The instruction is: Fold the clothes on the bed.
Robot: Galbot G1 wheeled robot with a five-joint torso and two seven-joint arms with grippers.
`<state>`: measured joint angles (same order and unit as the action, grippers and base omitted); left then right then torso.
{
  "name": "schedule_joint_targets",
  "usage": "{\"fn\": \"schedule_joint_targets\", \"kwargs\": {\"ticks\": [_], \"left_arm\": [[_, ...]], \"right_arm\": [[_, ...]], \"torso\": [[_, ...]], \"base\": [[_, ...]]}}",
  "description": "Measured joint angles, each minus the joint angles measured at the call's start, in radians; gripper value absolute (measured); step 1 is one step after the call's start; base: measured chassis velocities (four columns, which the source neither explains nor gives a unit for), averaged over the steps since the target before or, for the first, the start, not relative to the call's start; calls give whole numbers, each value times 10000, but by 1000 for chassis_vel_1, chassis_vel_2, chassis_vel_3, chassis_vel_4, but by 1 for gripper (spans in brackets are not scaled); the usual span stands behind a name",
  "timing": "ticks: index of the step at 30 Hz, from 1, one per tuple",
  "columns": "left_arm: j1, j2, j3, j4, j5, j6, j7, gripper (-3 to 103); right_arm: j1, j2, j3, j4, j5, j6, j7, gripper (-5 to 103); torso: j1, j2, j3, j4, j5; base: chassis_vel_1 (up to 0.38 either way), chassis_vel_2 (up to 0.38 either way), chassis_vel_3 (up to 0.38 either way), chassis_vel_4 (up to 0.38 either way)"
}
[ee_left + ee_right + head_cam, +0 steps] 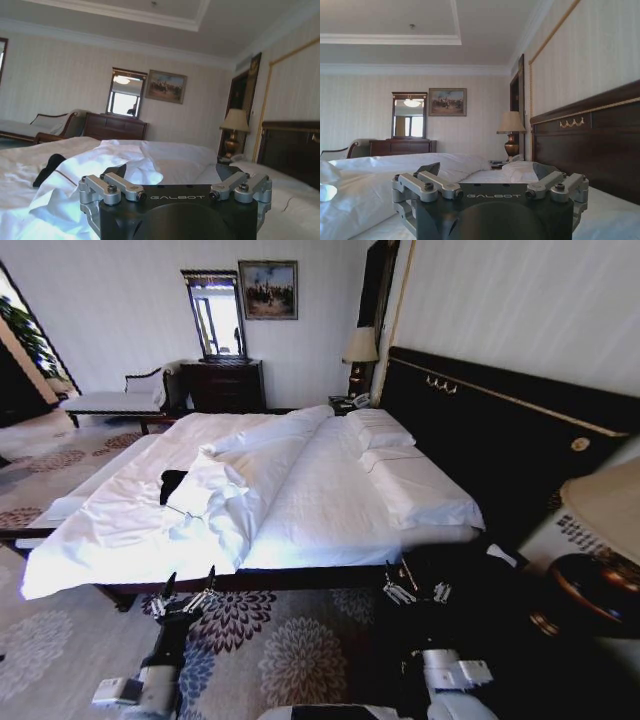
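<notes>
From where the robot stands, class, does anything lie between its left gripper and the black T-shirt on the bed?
Yes. The rumpled white duvet lies heaped between the left gripper, held off the bed's near edge, and the black T-shirt, covering part of it.

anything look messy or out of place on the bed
Yes. The white duvet is rumpled and bunched toward the bed's left half rather than spread flat, and a dark garment lies half buried among its folds, crumpled, not laid out. The pillows by the headboard look tidy.
</notes>
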<state>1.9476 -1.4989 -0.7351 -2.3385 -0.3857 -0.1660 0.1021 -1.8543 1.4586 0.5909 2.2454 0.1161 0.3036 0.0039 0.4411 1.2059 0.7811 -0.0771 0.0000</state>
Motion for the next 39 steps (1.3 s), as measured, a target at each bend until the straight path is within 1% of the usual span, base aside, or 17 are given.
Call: {"fn": "schedule_joint_targets", "kwargs": {"ticks": [2, 4, 6, 9, 12, 14, 16, 21, 28, 33, 39], "left_arm": [[15, 9, 16, -12, 360, 152, 117, 100], [52, 10, 45, -41, 482, 198, 193, 100], [173, -2, 178, -182, 712, 263, 468, 100], [217, -28, 261, -295, 718, 264, 592, 100], [313, -50, 434, -568, 444, 203, 807, 100], [326, -51, 464, -603, 408, 187, 843, 100], [366, -68, 568, -673, 378, 99, 939, 100], [372, -118, 648, -643, 500, -2, 946, 100], [352, -160, 601, -474, 673, -4, 764, 100], [409, -190, 494, -351, 666, -158, 729, 100], [418, -212, 452, -272, 602, -275, 705, 100]], "right_arm": [[39, -111, 50, -24, -83, 37, -17, 100], [58, -155, 59, -36, -106, 41, -22, 100], [116, -353, 59, -100, -165, 46, -43, 100], [145, -460, 32, -133, -166, 28, -44, 100], [311, -651, -18, -143, 201, -320, 144, 100], [365, -691, -9, -151, 297, -377, 188, 100], [569, -865, 142, -288, 631, -500, 346, 100], [657, -972, 321, -417, 784, -523, 426, 100], [661, -837, 308, -532, 610, -491, 414, 100], [671, -801, 293, -561, 541, -468, 392, 100], [684, -684, 216, -661, 496, -225, 273, 100]], "torso": [[0, 0, 0, -1, 0], [0, 0, 0, -1, -1], [1, -1, 1, 0, 1], [2, -1, 1, 0, 1], [2, -1, 1, 0, 0], [2, 0, 1, 0, 0], [1, -1, 1, 1, 1], [1, -1, 1, 0, 1], [0, -1, 0, 0, 0], [1, -1, 1, 0, -1], [7, -3, 2, 1, -1]], "base": [[-158, 114, 147, -149], [-158, 126, 149, -159], [-169, 169, 174, -165], [-174, 164, 176, -166], [-167, 177, 176, -155], [-155, 173, 180, -155], [-157, 157, 157, -172], [-157, 145, 154, -153], [-164, 170, 164, -151], [-199, 185, 197, -198], [-152, 170, 175, -156]]}}
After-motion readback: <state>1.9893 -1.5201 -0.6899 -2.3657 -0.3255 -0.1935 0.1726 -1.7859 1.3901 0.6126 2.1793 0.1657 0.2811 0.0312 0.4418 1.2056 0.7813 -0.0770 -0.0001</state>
